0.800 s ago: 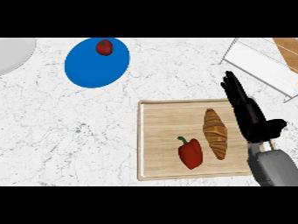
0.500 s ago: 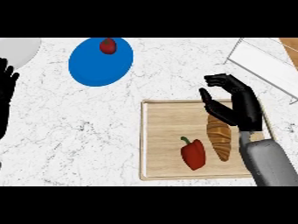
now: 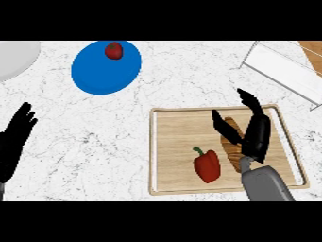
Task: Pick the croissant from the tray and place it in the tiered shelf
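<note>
The croissant (image 3: 230,150) lies lengthwise on the wooden tray (image 3: 181,127), right of a red bell pepper (image 3: 207,164). My right hand (image 3: 257,137) is down over the croissant: the thumb rests along its left side and the straight fingers run along its right side, hiding much of it. The hand is open and the croissant still lies on the tray. The white wire tiered shelf (image 3: 289,71) stands at the upper right, beyond the tray. My left hand (image 3: 8,144) rests open at the lower left, fingers up.
A blue plate (image 3: 106,68) with a small red fruit (image 3: 113,50) sits at the upper middle. A white plate (image 3: 6,59) is at the upper left. White marble counter (image 3: 87,156) lies between my left hand and the tray.
My right hand has come down onto the croissant, its fingers straightening along it. My left hand has dropped lower at the left edge. The croissant and pepper have not moved on the tray.
</note>
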`<act>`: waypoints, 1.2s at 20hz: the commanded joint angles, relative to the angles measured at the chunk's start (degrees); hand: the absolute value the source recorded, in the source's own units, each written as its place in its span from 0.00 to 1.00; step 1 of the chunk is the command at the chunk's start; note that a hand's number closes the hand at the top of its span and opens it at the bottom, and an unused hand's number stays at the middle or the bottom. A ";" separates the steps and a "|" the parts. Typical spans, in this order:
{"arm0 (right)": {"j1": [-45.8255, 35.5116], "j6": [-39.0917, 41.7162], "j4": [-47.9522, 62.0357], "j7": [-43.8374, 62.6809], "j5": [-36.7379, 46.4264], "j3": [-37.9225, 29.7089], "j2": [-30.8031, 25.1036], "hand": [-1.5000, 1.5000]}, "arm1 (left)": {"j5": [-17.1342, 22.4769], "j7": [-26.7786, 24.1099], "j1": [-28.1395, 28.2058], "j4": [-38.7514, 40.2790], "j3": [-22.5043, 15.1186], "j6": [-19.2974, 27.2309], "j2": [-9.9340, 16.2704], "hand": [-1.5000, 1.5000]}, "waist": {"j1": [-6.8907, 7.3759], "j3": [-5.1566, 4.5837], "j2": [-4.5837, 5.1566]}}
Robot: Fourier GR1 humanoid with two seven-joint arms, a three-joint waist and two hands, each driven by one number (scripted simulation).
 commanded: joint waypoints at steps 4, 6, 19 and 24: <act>0.87 -3.46 3.19 23.00 25.84 3.95 2.38 0.00 | 0.15 0.18 1.48 0.90 -0.38 -1.35 -0.66 0.50 | -0.52 -0.10 -0.53; 2.76 0.38 2.78 27.89 31.22 3.74 1.23 0.00 | 0.37 0.86 1.30 1.19 0.15 -1.62 0.09 0.50 | -1.42 -0.17 -0.81; -4.68 51.34 -4.86 60.67 40.15 10.91 3.97 0.00 | 0.30 -1.74 3.51 1.86 0.89 -3.62 0.47 0.50 | 0.32 0.02 -0.80; -8.54 68.24 -10.11 66.40 38.83 9.00 3.31 0.00 | 0.70 -1.87 0.09 5.00 1.80 -4.96 -0.09 0.50 | -0.89 0.19 -0.25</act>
